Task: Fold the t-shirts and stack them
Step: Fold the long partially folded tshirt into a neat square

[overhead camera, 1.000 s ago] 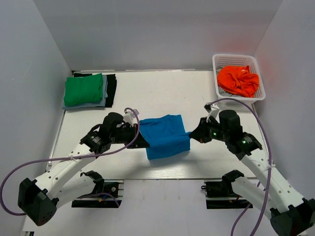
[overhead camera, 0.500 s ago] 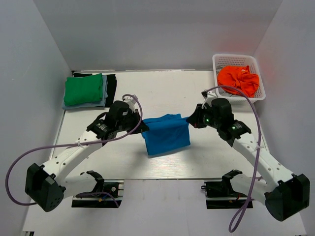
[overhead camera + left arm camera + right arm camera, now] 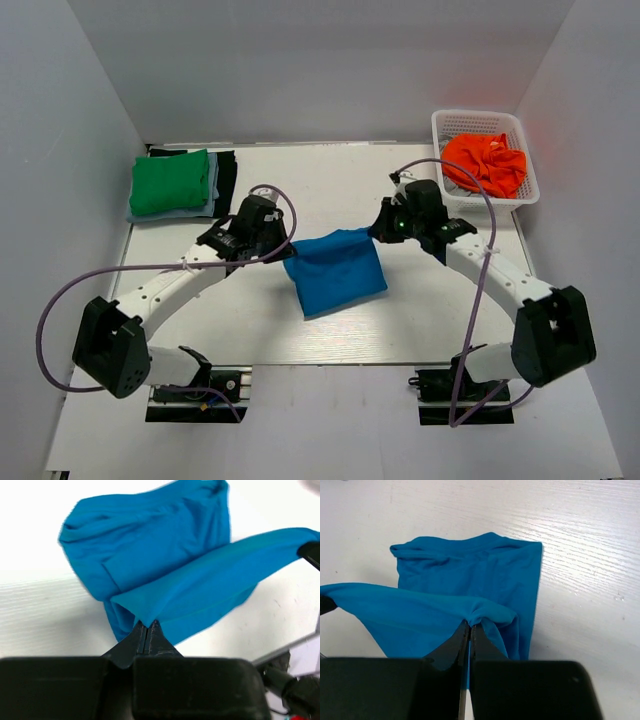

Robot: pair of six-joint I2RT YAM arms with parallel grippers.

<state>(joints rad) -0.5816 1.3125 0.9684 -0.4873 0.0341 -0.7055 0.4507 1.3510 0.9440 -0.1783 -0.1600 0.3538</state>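
The bright blue t-shirt [image 3: 336,272] lies partly folded in the middle of the table. Its far edge is lifted and stretched between my two grippers. My left gripper [image 3: 286,256] is shut on the shirt's left corner, seen in the left wrist view [image 3: 149,622] with blue cloth [image 3: 165,565] beyond it. My right gripper [image 3: 374,234] is shut on the right corner, seen in the right wrist view [image 3: 470,624] over the blue shirt [image 3: 470,580]. A green t-shirt [image 3: 170,181] tops a stack of darker folded shirts [image 3: 225,183] at the back left. An orange t-shirt [image 3: 485,164] is crumpled in the basket.
A white mesh basket [image 3: 448,123] stands at the back right corner. White walls close the table on the left, back and right. Purple cables loop from both arms above the table.
Both grippers have moved toward the far side, carrying the blue shirt's edge over the rest of it. The lifted edge now hangs taut between them.
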